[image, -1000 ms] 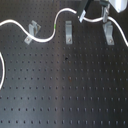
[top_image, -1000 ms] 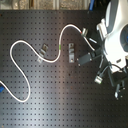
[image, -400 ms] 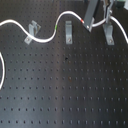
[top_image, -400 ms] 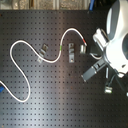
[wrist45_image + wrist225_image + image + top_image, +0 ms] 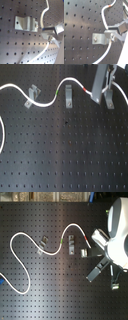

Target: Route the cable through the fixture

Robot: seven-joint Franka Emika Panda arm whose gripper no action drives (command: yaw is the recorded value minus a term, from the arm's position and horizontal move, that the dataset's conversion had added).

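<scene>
My gripper [image 5: 112, 37] is clamped on the cable [image 5: 47, 104], right beside a metal bracket [image 5: 99, 39] at its nine o'clock in the second wrist view.

Cable [image 5: 108, 48] apparently between jaws, beside bracket [image 5: 99, 39]

Exterior views share the board [image 5: 65, 159]; wrist views sit close.

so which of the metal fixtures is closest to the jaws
The fixture at the first exterior view's right, just past the cable's red band. The middle fixture and left fixture stand farther off.
</scene>
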